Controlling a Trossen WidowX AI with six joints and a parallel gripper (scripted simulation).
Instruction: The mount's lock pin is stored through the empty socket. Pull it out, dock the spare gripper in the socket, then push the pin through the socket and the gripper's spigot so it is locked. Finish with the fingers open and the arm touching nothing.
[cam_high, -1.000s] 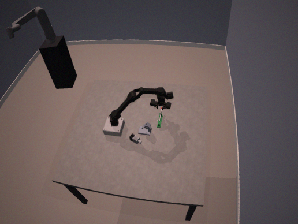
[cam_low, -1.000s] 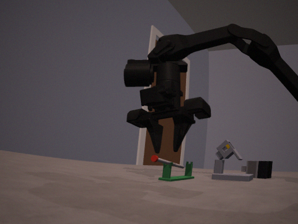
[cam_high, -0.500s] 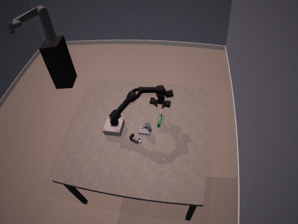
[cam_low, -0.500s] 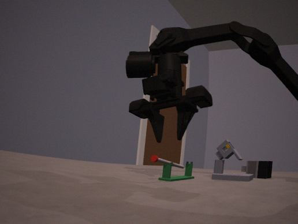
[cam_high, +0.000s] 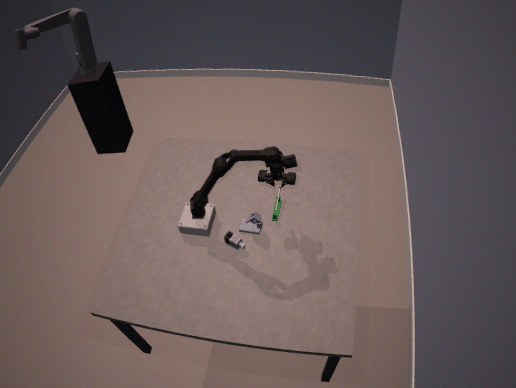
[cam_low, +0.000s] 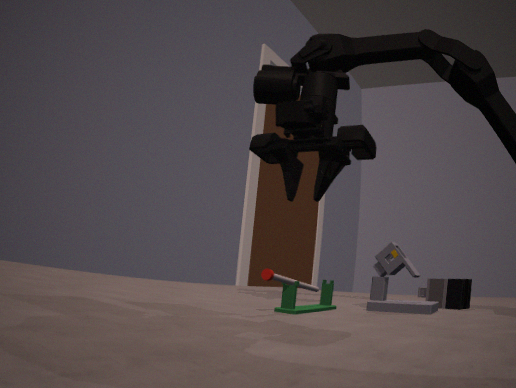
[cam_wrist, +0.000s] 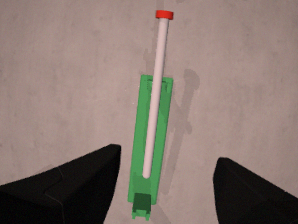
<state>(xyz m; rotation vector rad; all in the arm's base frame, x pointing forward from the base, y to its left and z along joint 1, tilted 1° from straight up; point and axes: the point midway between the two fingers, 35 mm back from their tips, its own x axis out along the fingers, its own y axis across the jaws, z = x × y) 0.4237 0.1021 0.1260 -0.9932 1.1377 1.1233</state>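
The lock pin, a pale rod with a red head, lies tilted in the green stand. Its head is raised past one upright; its plain end is lower, short of the other upright. My gripper is open and empty, above the stand and pin. The grey mount holds a tilted socket block with no pin visible in it. The spare gripper, grey and black, lies on the table beside the mount.
The arm's white base stands on the table, left of the mount in the top view. A grey arm on a black pedestal stands away from the table.
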